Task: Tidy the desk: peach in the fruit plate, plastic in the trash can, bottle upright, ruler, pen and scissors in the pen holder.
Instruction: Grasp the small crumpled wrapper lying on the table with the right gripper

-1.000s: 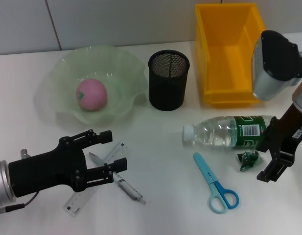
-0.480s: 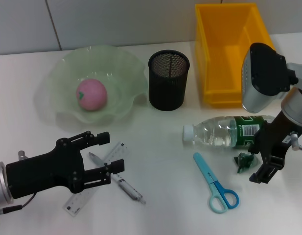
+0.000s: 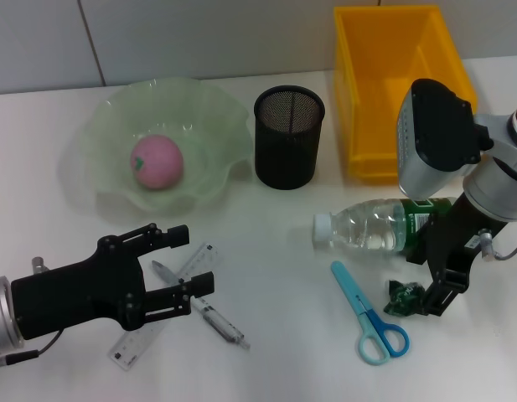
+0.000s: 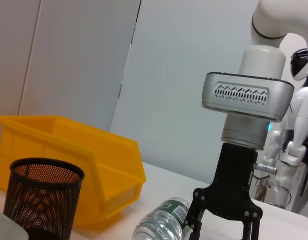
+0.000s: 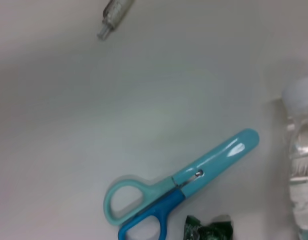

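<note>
- The right claw [image 3: 427,295] hangs low over the bench [image 3: 275,226], its jaws spread, with the crumpled green plastic [image 3: 402,297] just beside its lower finger; nothing is gripped.
- The plastic lies between the scissors [image 3: 371,316] and the bottle [image 3: 384,226], which lies on its side next to the claw. A close that misses could push the scrap away or knock the bottle rolling.
- The scrap is small and light, so it may slip out of a loose pinch on the way to the trash can [image 3: 392,92], which stands well behind it.
- The scissors' handles sit near the plastic, so a wide grab could catch them too.
- The left claw [image 3: 178,268] hovers open above the ruler [image 3: 162,322] and pen [image 3: 209,316], which lie crossing each other. Both are thin and flat, so picking one may drag the other.
- The peach [image 3: 156,162] already sits in the fruit plate [image 3: 199,105]; the pen holder [image 3: 289,136], between plate and can, appears to hold nothing yet, though its inside is dark. It looks light enough to tip if a long item is dropped in at an angle.
</note>
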### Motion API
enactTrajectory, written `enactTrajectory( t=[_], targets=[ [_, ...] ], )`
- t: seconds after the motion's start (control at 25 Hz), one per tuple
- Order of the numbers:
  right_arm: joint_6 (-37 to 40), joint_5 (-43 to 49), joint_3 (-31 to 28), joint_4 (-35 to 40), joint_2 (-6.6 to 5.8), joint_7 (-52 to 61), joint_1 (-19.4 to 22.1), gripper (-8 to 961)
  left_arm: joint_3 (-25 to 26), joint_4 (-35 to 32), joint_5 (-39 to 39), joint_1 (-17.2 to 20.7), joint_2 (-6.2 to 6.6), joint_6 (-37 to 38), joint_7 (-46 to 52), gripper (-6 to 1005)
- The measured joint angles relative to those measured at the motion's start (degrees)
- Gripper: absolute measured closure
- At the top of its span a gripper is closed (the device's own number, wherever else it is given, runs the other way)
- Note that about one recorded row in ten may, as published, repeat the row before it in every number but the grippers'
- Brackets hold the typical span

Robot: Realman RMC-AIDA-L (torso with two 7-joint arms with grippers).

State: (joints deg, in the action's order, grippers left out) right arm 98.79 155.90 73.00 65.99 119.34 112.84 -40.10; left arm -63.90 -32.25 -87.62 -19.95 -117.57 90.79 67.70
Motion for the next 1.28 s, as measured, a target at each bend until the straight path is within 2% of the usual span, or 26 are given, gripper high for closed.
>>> enactTrajectory(
  t=[1.24,1.28],
  targets=[
    [-3.60,-2.55,2.15,-5.02,0.01,-0.15,-0.56,197,0.10,-0.08,0.00,-0.44,0.24,0.04,-0.10,191],
    [-3.61,-2.55,2.15,-5.11,0.01,-0.15,-0.62,240,0.10,-0.08,0.00,-0.44,0.23,0.08,-0.10,191]
  ],
)
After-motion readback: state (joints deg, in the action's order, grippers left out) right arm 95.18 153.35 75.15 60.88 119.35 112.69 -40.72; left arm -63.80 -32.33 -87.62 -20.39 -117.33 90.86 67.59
